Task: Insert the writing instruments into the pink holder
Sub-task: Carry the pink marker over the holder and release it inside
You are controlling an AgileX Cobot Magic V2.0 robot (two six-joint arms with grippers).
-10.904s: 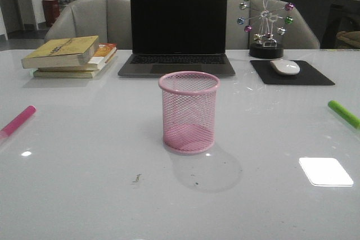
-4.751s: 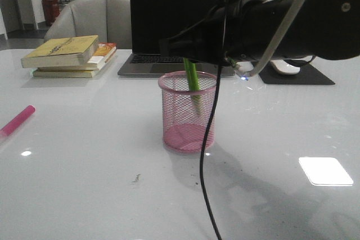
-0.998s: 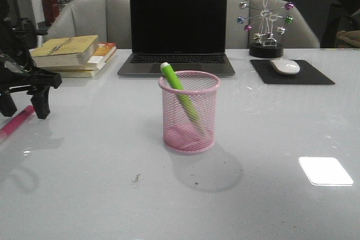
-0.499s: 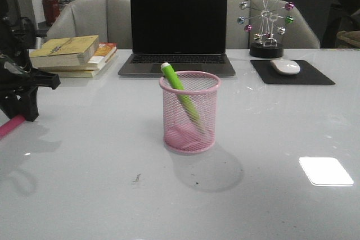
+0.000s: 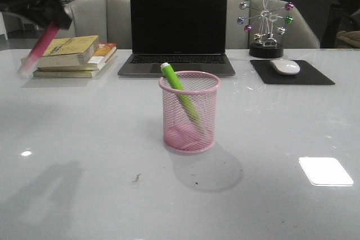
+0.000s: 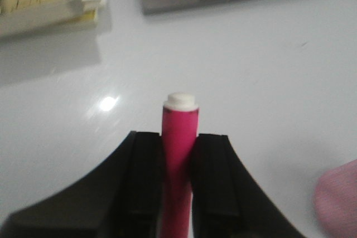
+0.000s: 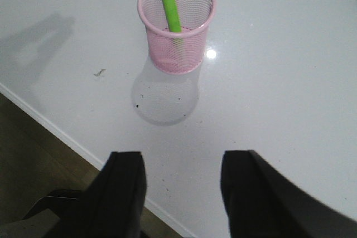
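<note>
With the pink marker (image 6: 179, 154) pinched between the left gripper's (image 6: 178, 193) fingers, high and far left of the pink holder (image 5: 189, 112), its tip could catch the rim or the leaning green marker (image 5: 181, 97) inside; the right gripper's (image 7: 181, 190) fingers stand spread, empty.

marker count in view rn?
2. The green marker leans inside the pink holder. The pink marker is clamped in the left gripper, lifted above the table's left side. No others visible.
</note>
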